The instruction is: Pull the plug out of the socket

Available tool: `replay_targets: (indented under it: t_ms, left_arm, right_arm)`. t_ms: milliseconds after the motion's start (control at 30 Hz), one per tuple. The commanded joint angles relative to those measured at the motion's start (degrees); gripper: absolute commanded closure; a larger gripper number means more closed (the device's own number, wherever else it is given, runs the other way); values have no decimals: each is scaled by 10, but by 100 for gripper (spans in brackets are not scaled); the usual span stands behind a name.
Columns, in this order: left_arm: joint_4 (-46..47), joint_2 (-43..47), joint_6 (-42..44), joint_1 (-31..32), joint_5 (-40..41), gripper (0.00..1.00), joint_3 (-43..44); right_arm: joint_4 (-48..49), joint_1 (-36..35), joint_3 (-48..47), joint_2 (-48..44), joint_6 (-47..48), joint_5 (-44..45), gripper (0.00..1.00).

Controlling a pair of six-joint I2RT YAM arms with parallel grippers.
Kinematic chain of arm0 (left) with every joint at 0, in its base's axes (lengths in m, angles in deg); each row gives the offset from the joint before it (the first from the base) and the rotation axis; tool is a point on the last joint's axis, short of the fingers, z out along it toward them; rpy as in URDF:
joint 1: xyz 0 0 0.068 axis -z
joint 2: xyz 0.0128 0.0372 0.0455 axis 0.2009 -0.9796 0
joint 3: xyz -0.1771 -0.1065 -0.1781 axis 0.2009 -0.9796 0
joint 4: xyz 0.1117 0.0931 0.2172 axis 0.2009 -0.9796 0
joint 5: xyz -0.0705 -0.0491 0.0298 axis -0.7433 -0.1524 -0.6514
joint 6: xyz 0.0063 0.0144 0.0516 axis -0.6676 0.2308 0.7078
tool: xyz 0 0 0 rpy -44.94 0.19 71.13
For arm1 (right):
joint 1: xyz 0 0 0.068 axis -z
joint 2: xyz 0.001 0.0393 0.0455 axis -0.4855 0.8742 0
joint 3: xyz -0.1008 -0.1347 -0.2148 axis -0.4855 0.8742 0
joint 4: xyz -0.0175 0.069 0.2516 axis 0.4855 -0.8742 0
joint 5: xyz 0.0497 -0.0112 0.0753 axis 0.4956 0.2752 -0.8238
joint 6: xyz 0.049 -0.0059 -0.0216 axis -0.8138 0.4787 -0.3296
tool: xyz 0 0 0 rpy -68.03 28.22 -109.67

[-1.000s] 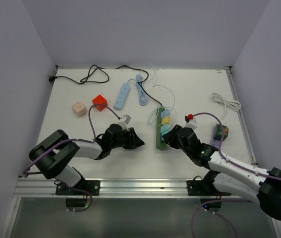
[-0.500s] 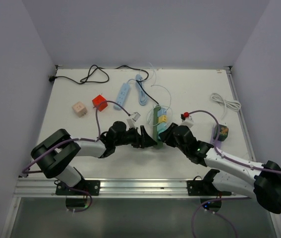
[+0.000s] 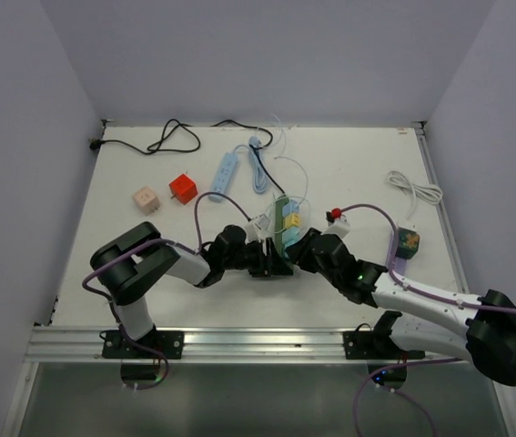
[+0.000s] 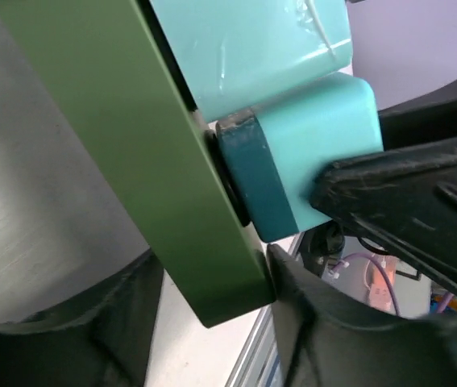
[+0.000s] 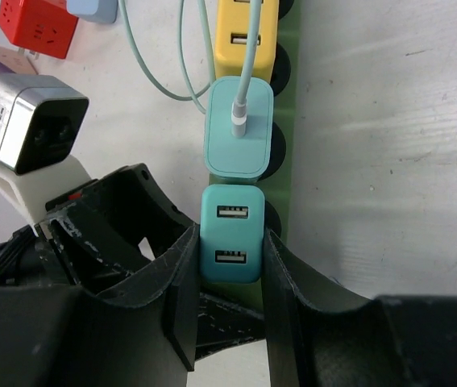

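The teal plug [image 5: 230, 242] is seated in the end socket of the green power strip [image 4: 131, 121], with its two ports turned away from the strip. Its darker base is seen touching the strip's face. The plug is held by the right claw [image 5: 230, 251], which is closed on it, one finger [image 5: 181, 278] being pressed to each side face. The plug is thus centred between the fingertips, and its ported face is left uncovered.

The same end of the strip is straddled by the left claw [image 4: 212, 274], which is only partly closed. A finger [image 4: 115, 322] is set against each long side of the strip, just below the plug, so the strip is gripped there.

In the next socket along the strip a paler teal charger [image 5: 238, 125] is plugged, with a white cable [image 5: 181, 56] led from it. Beyond that a yellow plug [image 5: 247, 32] is seated. A red cube [image 3: 183, 188] is seen well apart from the strip, on the left claw's side.
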Motion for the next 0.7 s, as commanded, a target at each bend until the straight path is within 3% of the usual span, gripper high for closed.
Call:
replay_targets:
  t_ms: [0, 33, 167, 200, 267, 500, 667]
  left_arm:
    - [43, -12, -4, 3, -2, 47, 18]
    - [42, -17, -3, 3, 0, 58, 20]
    - [24, -18, 8, 3, 21, 80, 25]
    - [7, -17, 10, 3, 26, 90, 27]
    - [-17, -12, 23, 3, 50, 99, 32]
    - [-146, 9, 71, 5, 131, 100, 63]
    - [-184, 6, 86, 8, 158, 100, 71]
  right_arm:
    - [105, -16, -19, -26, -24, 31, 100]
    - [108, -23, -16, -25, -29, 36, 100]
    - [111, -44, -17, -21, -30, 63, 100]
    - [109, -57, -21, -20, -30, 81, 100]
    - [95, -71, -31, -10, -28, 100, 100]
    - [7, -115, -110, 38, -36, 160, 100]
    - [-18, -125, -124, 43, -40, 181, 100]
